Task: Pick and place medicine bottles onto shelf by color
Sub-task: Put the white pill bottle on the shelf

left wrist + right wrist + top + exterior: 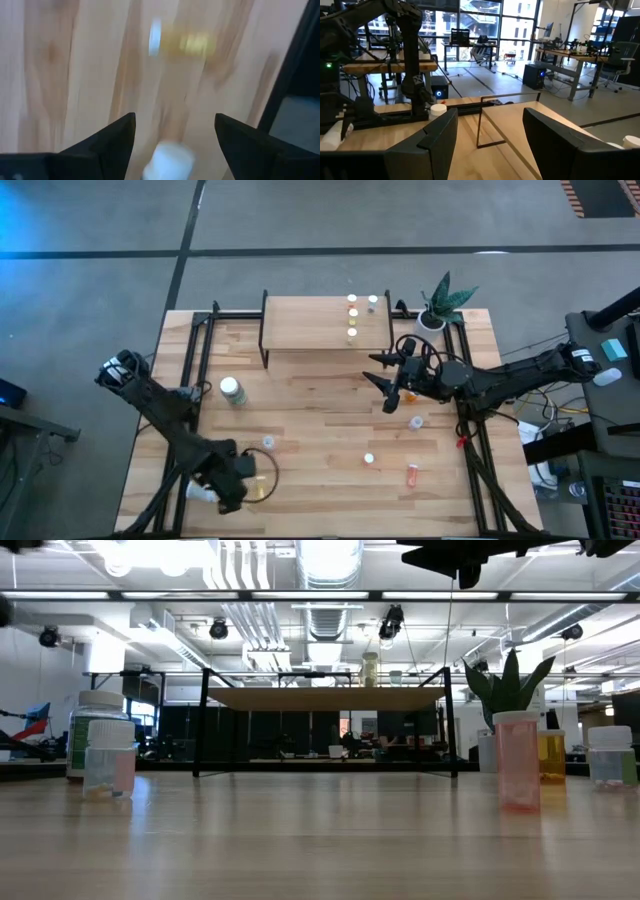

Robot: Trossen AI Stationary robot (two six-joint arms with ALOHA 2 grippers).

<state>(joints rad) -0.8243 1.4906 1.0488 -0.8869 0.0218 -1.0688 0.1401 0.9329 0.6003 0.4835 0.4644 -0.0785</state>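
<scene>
Now: left gripper [172,142] spread wide above the table [320,440] near its front-left corner, holding nothing, a yellow bottle [187,44] lying ahead. Right gripper [490,145] open, empty, beside the shelf [310,320], four bottles [352,317] on it.

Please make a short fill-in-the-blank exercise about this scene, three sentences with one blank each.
1. The small bottles already placed stand on the ____ end of the shelf.
2. The plant stands at the table's far ____ corner.
3. The large white bottle has a ____ label.

Missing words: right; right; green
</scene>
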